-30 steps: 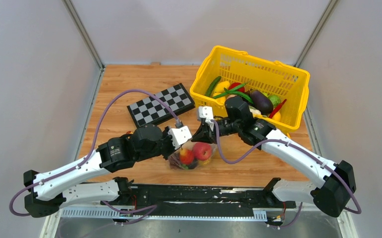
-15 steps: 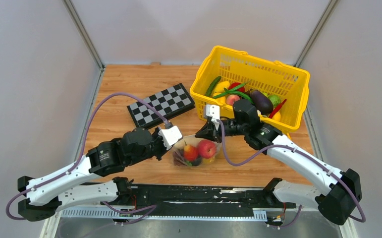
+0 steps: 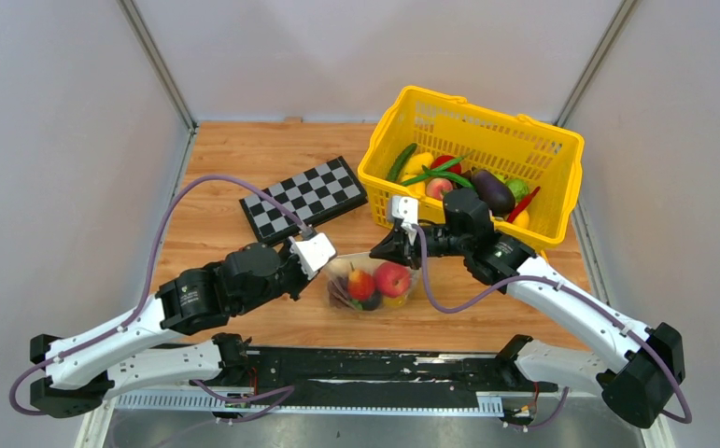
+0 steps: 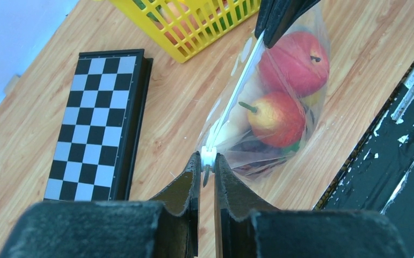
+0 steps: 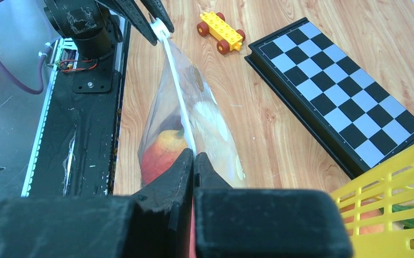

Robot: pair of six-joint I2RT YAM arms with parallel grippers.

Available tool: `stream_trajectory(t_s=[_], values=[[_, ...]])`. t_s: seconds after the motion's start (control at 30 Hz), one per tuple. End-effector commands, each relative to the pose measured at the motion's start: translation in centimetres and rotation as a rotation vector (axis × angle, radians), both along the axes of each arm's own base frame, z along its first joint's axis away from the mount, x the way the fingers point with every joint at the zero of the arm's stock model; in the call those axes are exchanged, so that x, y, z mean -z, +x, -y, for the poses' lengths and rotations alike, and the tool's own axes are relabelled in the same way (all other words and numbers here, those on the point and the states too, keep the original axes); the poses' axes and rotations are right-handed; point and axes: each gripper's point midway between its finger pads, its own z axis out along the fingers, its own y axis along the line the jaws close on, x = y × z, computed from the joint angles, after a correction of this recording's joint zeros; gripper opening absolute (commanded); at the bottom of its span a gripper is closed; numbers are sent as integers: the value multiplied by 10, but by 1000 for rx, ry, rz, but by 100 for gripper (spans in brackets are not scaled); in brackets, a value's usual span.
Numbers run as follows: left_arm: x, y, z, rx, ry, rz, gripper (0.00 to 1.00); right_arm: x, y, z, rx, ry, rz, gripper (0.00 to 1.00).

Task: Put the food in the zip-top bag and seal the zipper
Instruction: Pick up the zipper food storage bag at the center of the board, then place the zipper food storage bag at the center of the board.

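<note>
Tabletop (image 3: pixel 234 168); bag (image 3: pixel 372 287) between left hand (image 4: pixel 208 161), right hand (image 5: pixel 194 158)

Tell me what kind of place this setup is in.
Probably a robot lab test cell, not a kitchen: plain panel walls box in a wooden table, and a yellow basket holds toy produce beside a checkerboard.

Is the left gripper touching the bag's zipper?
Touching. In the left wrist view the left gripper is pinched shut on the end of the zipper.
</note>
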Motion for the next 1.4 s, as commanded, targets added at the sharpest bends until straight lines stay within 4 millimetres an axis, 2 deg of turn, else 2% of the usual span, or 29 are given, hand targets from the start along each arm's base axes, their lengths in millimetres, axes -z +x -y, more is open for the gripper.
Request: stream_trajectory(t_s=[0.0,0.03,0.07,0.13,0.2,0.27,0.37,0.43,0.53,0.63,0.7,0.73,0.77,0.87,0.93,1.07,1.17,1.23,1.37], values=[[4,11,-24,-115,42,20,18,-15,15,7,80,28,44,0],[2,11,-23,-119,29,24,30,-16,16,7,87,32,43,0],[-1,12,-22,-120,13,31,52,-18,20,6,107,37,40,0],[-8,14,-20,-130,-28,46,77,-21,32,6,162,32,31,0],[-19,18,-20,-158,-87,69,92,-29,40,3,177,20,37,0],[-29,20,-23,-183,-140,87,99,-40,51,-2,196,23,51,0],[-43,22,-29,-225,-220,107,100,-65,69,-10,215,38,113,0],[-50,25,-37,-271,-257,119,100,-74,78,-15,216,29,148,0],[-56,27,-47,-324,-316,126,100,-76,84,-19,197,-4,158,0],[-60,28,-60,-375,-369,135,100,-50,53,-27,40,-40,128,2],[-62,28,-69,-410,-404,145,100,-21,28,-32,-39,-74,80,3],[-63,29,-73,-426,-418,149,100,1,12,-33,-87,-100,35,5],[-64,29,-77,-440,-429,153,100,9,-3,-36,-131,-107,16,7],[-65,30,-86,-478,-450,160,100,45,-35,-40,-173,-134,-77,22],[-64,30,-87,-490,-447,160,100,45,-48,-41,-185,-107,-124,28],[-58,34,-84,-506,-415,153,100,17,-66,-38,-225,-6,-116,41],[-55,35,-80,-504,-401,144,100,-3,-61,-31,-165,47,-46,44],[-52,35,-79,-504,-393,139,100,-2,-47,-26,-58,45,-42,48],[-43,37,-73,-509,-368,123,100,23,-16,-18,166,-15,-113,52]])
